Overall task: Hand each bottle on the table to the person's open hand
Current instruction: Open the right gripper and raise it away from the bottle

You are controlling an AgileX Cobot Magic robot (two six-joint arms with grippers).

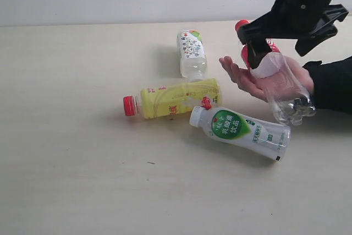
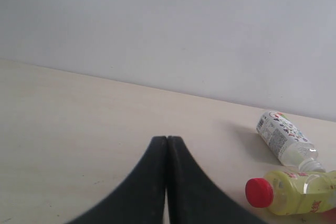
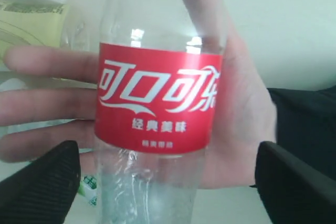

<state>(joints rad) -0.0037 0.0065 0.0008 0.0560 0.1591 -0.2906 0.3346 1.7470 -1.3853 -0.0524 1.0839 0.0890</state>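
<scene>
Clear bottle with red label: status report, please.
Right gripper open, astride clear bottle. Bottle lies on person's hand. Left gripper shut, empty. Yellow bottle, white bottle, short bottle on table, nothing blocking.

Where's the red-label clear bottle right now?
The clear bottle lies in the person's hand at the right of the exterior view, with the open right gripper around it, nearest the white green-label bottle.

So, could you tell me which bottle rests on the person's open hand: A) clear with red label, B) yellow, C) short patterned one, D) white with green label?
A: the clear red-labelled bottle lies across the person's hand, with the right gripper open on either side of it.
</scene>
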